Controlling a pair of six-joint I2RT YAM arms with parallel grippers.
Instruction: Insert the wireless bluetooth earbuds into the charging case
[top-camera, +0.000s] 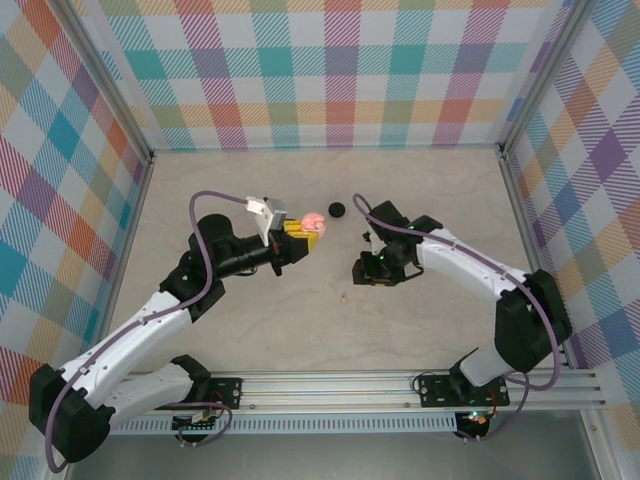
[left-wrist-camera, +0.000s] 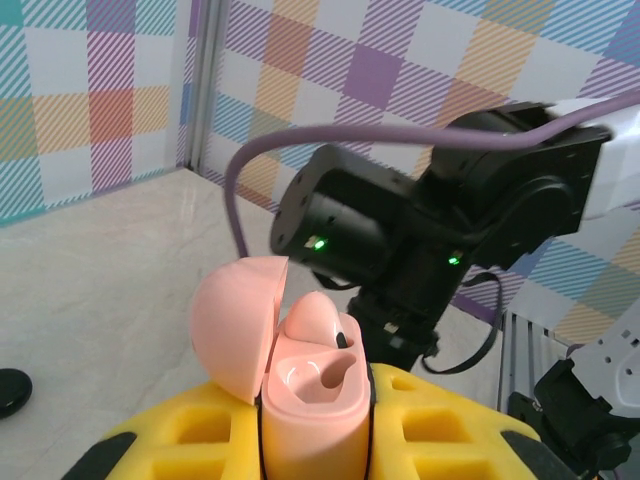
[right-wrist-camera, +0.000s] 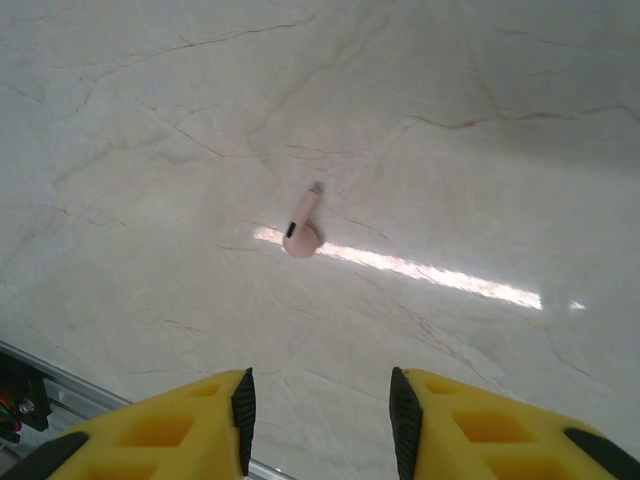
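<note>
My left gripper (top-camera: 298, 240) is shut on the pink charging case (left-wrist-camera: 315, 425), which it holds upright above the table with its lid (left-wrist-camera: 233, 325) swung open to the left. One pale pink earbud (left-wrist-camera: 318, 318) sits in the far slot; the near slot (left-wrist-camera: 325, 375) is empty. A second pale pink earbud (right-wrist-camera: 301, 231) lies alone on the marble table (right-wrist-camera: 480, 150), ahead of my right gripper (right-wrist-camera: 320, 425), which hangs open above it with nothing between its fingers. From above, that earbud (top-camera: 343, 297) lies below and left of the right gripper (top-camera: 362, 271).
A round black puck (top-camera: 337, 210) lies on the table behind the case, and its edge shows at the left (left-wrist-camera: 10, 390). The right arm's black wrist (left-wrist-camera: 420, 230) hangs close behind the held case. Checked walls enclose the table on three sides.
</note>
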